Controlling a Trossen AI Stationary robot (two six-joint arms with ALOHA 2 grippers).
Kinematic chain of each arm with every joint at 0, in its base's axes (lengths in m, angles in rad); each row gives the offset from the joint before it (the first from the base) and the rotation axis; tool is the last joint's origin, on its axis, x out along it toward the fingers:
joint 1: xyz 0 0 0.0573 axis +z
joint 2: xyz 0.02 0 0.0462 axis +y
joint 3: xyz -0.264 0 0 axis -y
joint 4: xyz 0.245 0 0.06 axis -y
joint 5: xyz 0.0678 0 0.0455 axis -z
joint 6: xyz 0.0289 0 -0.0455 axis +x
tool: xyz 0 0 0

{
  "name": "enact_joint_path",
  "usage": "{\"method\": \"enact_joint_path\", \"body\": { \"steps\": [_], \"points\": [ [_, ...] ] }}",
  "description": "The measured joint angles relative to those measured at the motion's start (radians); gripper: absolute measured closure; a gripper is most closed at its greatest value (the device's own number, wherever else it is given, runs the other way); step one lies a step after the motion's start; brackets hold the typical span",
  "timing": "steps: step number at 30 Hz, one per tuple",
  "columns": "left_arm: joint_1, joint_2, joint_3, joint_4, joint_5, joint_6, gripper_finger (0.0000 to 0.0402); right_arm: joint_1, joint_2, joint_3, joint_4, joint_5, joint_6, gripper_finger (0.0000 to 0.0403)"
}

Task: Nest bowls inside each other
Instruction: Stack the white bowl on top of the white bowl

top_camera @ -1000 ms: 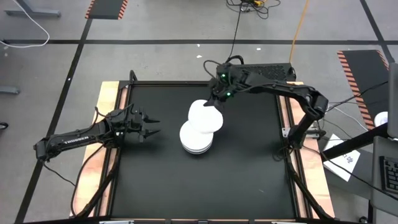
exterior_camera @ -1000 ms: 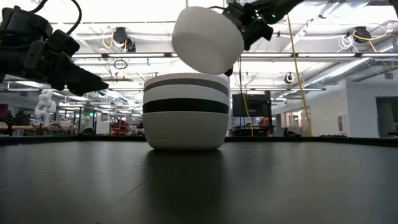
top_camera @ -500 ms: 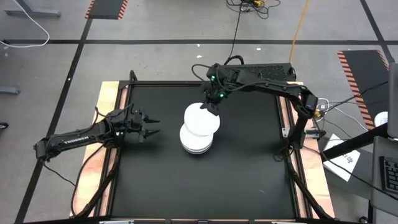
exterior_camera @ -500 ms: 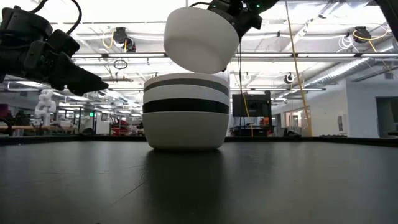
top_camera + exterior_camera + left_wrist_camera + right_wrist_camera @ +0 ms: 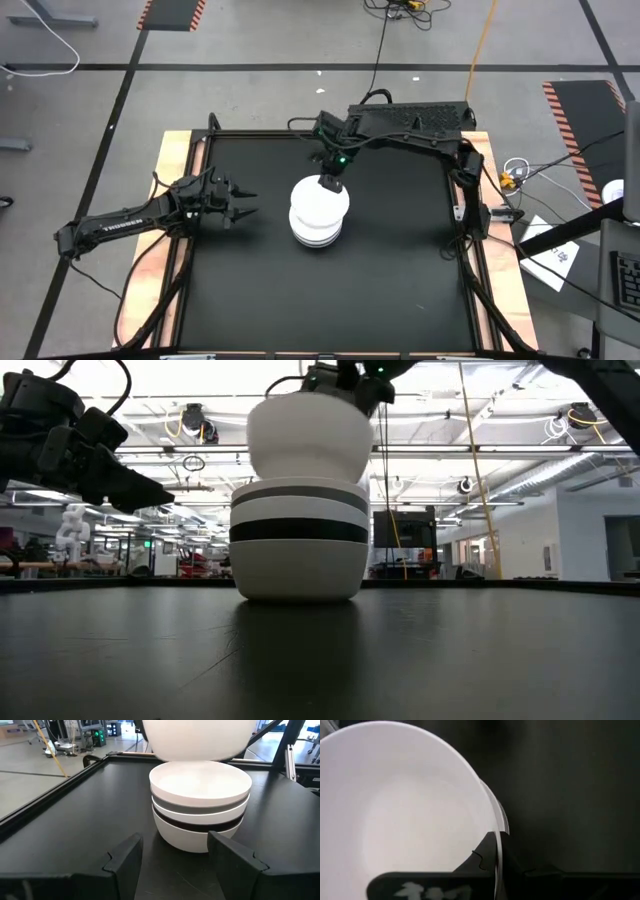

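Counter first: its dark top carries one stack of bowls near the middle, seen from above, and no bowl stands loose anywhere else on it. From table height the stack reads, bottom to top, as white, black, white, grey and a white rim, so five bowls appear to be nested already, though the bands are thin and the count is a judgement.

One more white bowl hangs directly over the stack, upright and roughly level, its base just above the top rim and seemingly not yet seated. It is pinched by the right end effector, which reaches in from about one o'clock of the stack; the right wrist view shows a finger clamped over the bowl's rim.

Left end effector waits at about nine o'clock of the stack, well apart from it, fingers spread and empty.

By this reading the job is nearly finished: what remains is lowering the last bowl into the stack and letting go.
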Motion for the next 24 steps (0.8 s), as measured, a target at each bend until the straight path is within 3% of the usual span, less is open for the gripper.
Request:
{"method": "enact_joint_path", "body": {
  "steps": [7, 24],
  "points": [
    [0.0, 0.0, 0.0, 0.0, 0.0, 0.006, 0.0179, 0.039, 0.081, 0.078, -0.016, 0.026, -0.017, 0.0403],
    [0.0, 0.0, 0.0, 0.0, 0.0, 0.01, 0.0179, 0.053, 0.093, 0.105, -0.029, 0.076, -0.019, 0.0403]
  ]
}}
